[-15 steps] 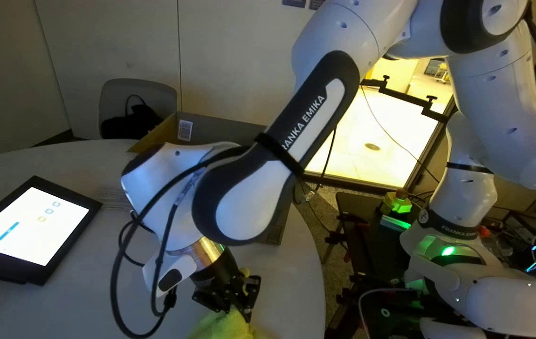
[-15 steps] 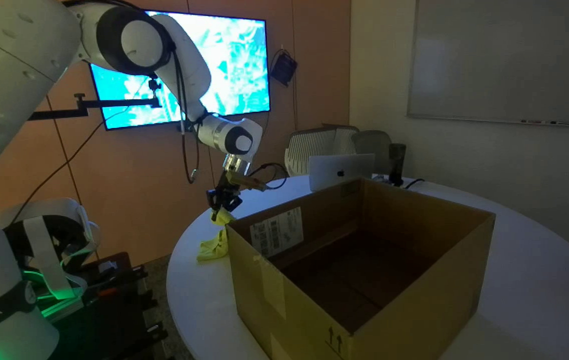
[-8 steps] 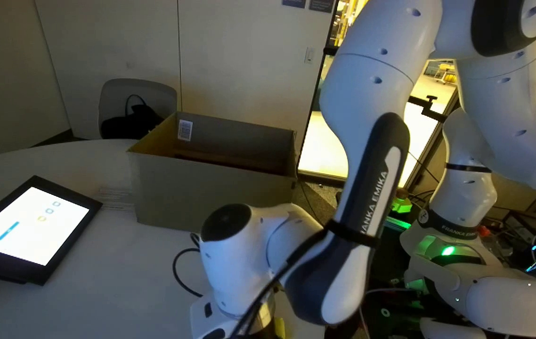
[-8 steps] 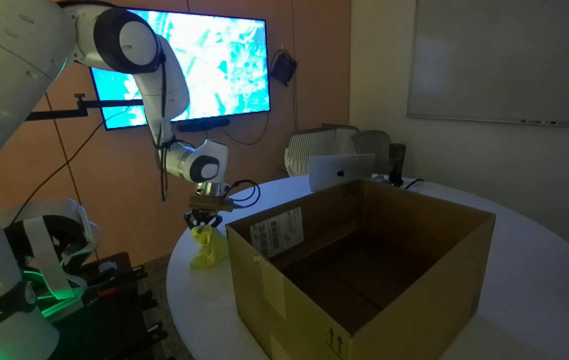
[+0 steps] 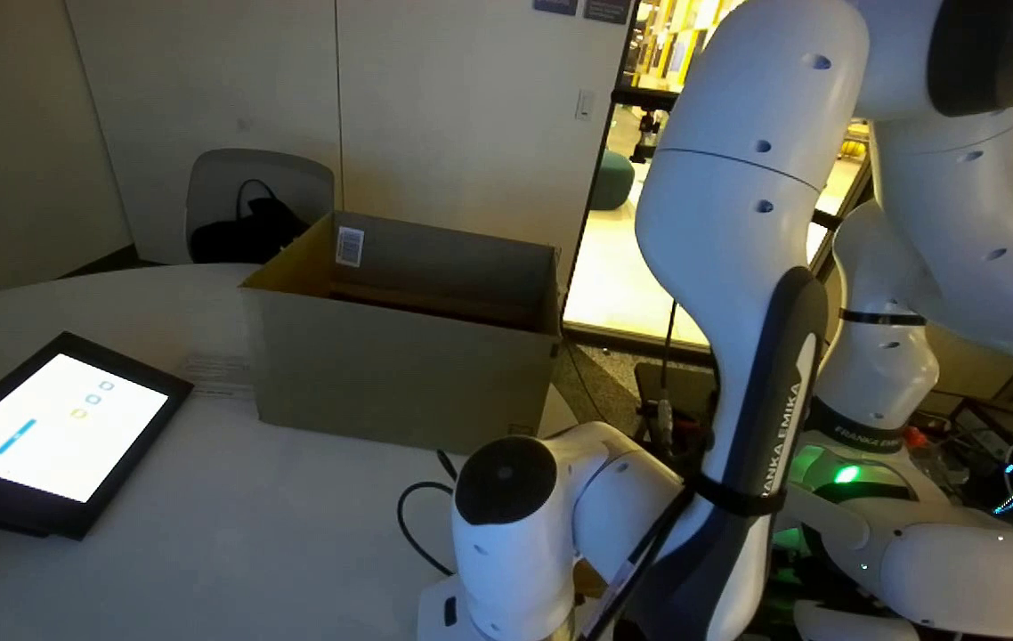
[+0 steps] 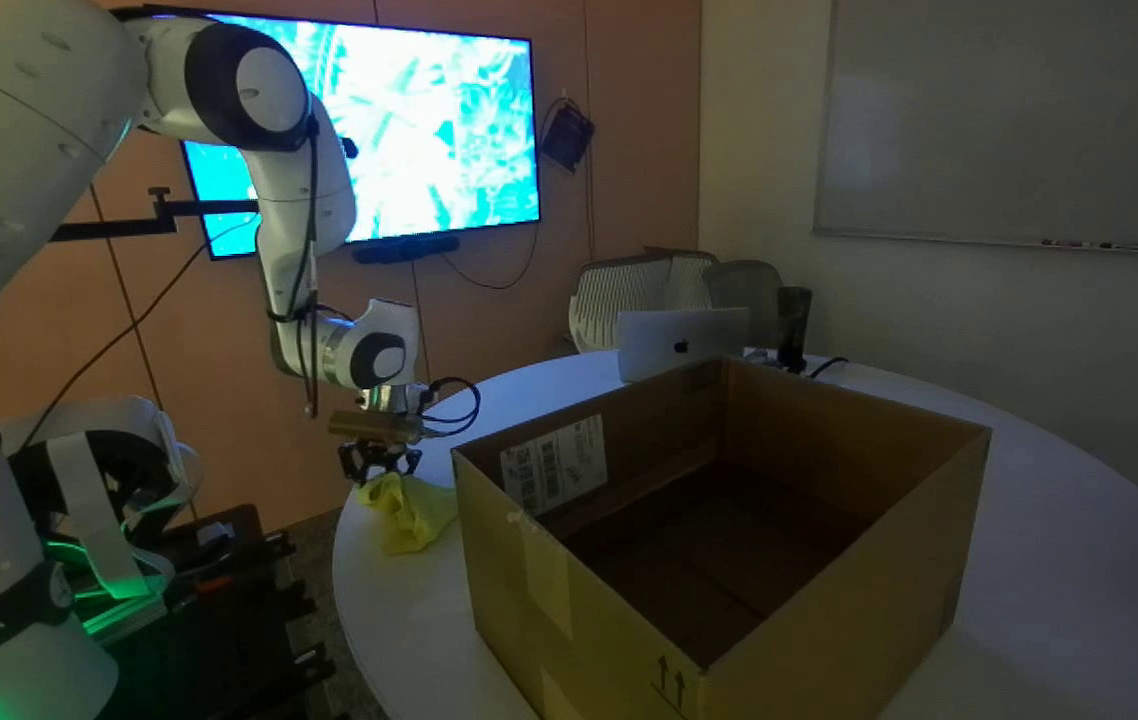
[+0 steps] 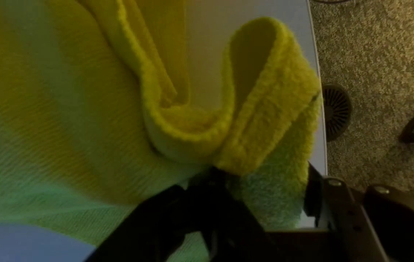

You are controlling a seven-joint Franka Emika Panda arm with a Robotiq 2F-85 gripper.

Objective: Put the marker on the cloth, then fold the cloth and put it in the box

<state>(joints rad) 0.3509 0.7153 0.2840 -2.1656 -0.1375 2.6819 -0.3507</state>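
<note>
The yellow-green cloth (image 6: pixel 407 512) lies crumpled on the table beside the box, with one end looped up under my gripper (image 6: pixel 379 468). In the wrist view the folded cloth (image 7: pixel 65 120) fills much of the picture. There my gripper (image 7: pixel 265 187) stands open, its fingers (image 7: pixel 314 193) apart around a folded end of the fabric. Pale table shows between that end and the right finger. An upright brown cardboard box (image 5: pixel 400 374) shows in both exterior views; its visible inside holds nothing. No marker shows in any view; it is hidden or out of view.
A black-framed tablet (image 5: pixel 52 436) with a lit screen lies on the round white table (image 5: pixel 230 552). A laptop (image 6: pixel 684 340) and a dark cup (image 6: pixel 793 325) stand behind the box. The table edge runs close beside the cloth, with carpet (image 7: pixel 378 54) below.
My arm has swung the held cloth end away from the box corner toward the table's edge and lowered. The jaws have parted, and the cloth now sits bunched beneath them.
</note>
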